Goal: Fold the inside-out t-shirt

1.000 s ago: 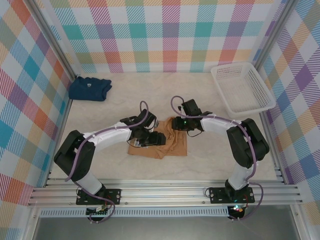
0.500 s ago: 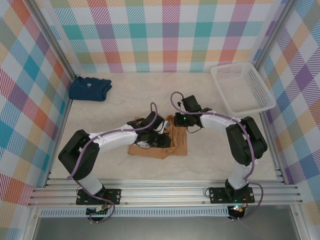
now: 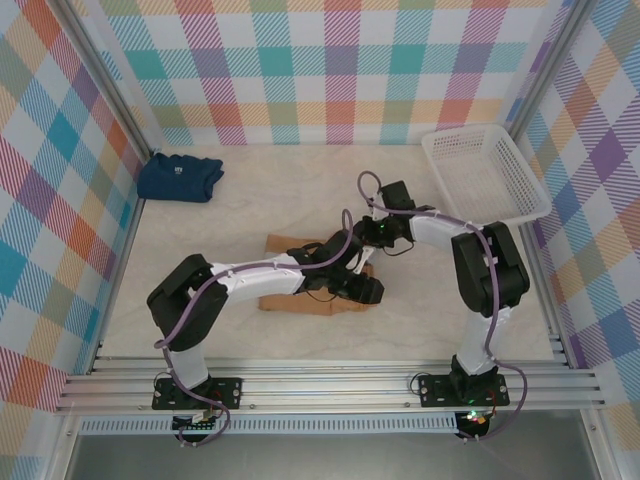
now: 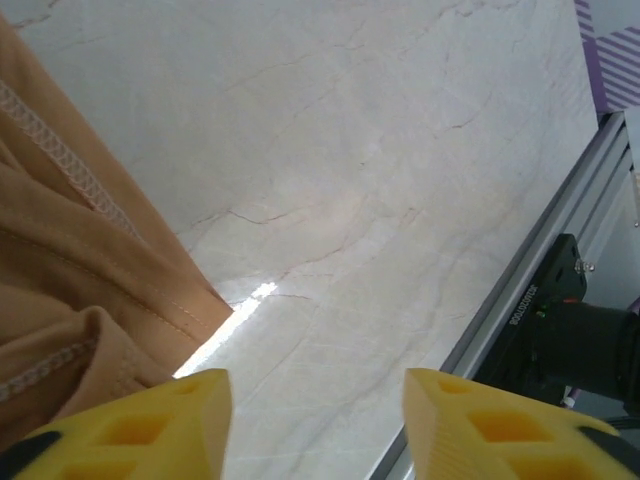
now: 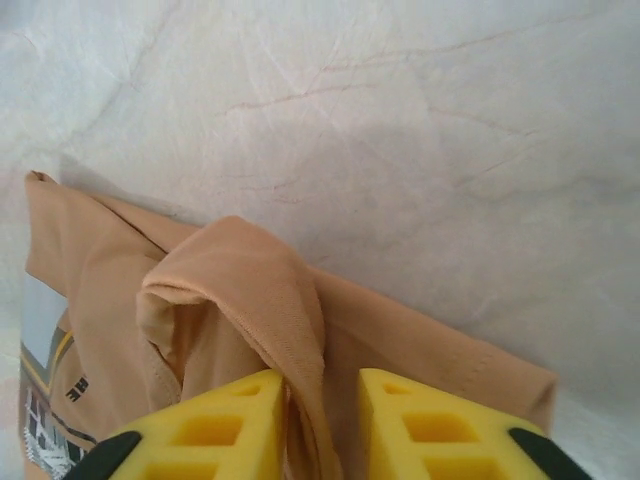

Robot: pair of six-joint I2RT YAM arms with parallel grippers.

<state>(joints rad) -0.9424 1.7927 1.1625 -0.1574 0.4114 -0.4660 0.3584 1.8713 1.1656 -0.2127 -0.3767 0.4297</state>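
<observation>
The tan t-shirt (image 3: 287, 244) lies bunched in the middle of the table, largely covered by my left arm. My left gripper (image 3: 364, 291) hovers just past the shirt's right edge. In the left wrist view that gripper (image 4: 315, 392) is open over bare table, and the shirt (image 4: 70, 270) with its stitched hems lies to the left. My right gripper (image 3: 367, 243) sits at the shirt's far right corner. In the right wrist view this gripper (image 5: 322, 395) is partly open around a raised fold of the shirt (image 5: 250, 290).
A folded navy shirt (image 3: 180, 176) lies at the back left. A white basket (image 3: 484, 175) stands at the back right. Aluminium rails (image 3: 330, 385) run along the table's near edge, and one rail (image 4: 540, 270) is close to my left gripper.
My left arm has swept right across the shirt, its gripper now past the right edge. My right gripper has shifted slightly right and back, still straddling fabric.
</observation>
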